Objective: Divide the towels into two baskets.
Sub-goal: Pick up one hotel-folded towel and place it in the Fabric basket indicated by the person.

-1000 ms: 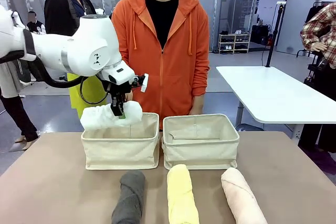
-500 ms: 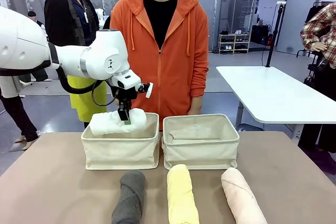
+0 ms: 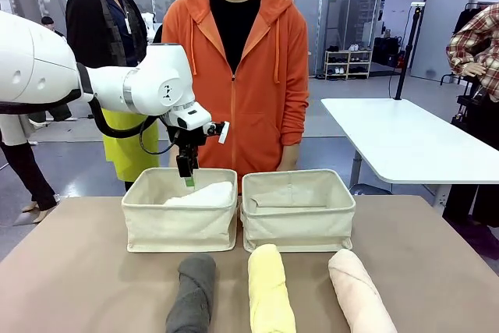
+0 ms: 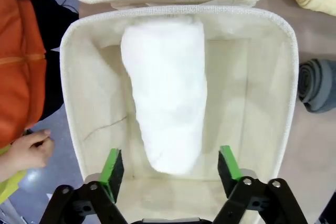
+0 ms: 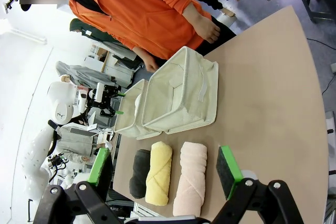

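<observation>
Your left tool (image 3: 189, 181) hangs just above the opening of the left basket (image 3: 179, 228), with its fingers pointing down. In the left wrist view its two green pads (image 4: 112, 167) stand wide apart and grip nothing.

The white towel (image 4: 165, 93) lies inside the left basket, with its right end raised. One end is close to the wall that faces the right basket (image 3: 300, 228), and the other end is under the open tool, between the pads but not touching them.

The right basket stands just beside the left basket, on its right, and the two walls are almost touching.

On the worktop (image 3: 78, 271), on the robot's side of the left basket, three rolled towels lie side by side. The dark grey towel (image 3: 192, 294) lies nearest, in front of the basket's right half. The pale yellow towel (image 3: 270, 290) comes next, and the pale pink towel (image 3: 359, 294) is the farthest from the left basket.

Your right tool (image 5: 165, 165) is well apart from the left basket, raised over the worktop beyond the pink towel. Its pads are also spread wide and carry nothing.

A person in an orange hoodie (image 3: 238, 76) stands behind the left basket, at the far edge of the worktop.
</observation>
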Motion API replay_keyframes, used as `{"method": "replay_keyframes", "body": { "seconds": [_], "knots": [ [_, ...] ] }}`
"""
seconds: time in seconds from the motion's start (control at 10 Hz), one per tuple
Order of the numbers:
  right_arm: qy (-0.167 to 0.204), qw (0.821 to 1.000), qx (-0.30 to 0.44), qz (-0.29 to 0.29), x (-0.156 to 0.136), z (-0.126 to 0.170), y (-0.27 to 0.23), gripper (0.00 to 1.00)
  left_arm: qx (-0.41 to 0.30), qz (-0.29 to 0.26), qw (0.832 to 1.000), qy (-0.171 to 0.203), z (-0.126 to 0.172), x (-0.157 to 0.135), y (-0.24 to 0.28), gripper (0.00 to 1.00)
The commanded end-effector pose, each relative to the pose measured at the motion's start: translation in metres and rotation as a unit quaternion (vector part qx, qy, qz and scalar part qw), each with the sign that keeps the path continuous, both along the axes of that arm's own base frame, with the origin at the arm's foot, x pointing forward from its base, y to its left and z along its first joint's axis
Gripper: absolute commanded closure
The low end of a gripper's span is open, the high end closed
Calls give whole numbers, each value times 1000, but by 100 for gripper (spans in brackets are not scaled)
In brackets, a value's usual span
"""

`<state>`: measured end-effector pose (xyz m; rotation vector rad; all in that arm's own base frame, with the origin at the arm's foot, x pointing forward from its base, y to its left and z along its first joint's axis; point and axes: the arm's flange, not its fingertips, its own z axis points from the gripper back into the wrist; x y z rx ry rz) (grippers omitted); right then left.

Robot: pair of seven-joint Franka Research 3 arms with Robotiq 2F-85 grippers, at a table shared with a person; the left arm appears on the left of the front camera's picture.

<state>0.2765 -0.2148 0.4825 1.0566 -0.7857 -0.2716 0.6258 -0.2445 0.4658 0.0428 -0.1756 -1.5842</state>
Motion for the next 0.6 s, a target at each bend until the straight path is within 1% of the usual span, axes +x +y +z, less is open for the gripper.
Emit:
{"method": "replay_keyframes", "body": {
  "seconds": [0.0,0.1,0.5],
  "knots": [
    [-11,1000,1,1,-2,1,-1,0,-1,-1,1000,6,9,-9,6,13],
    [-11,1000,1,1,-2,1,-1,0,0,0,1000,0,0,0,0,13],
    [-11,1000,1,1,-2,1,-1,0,0,0,1000,0,0,0,0,13]
  ]
}}
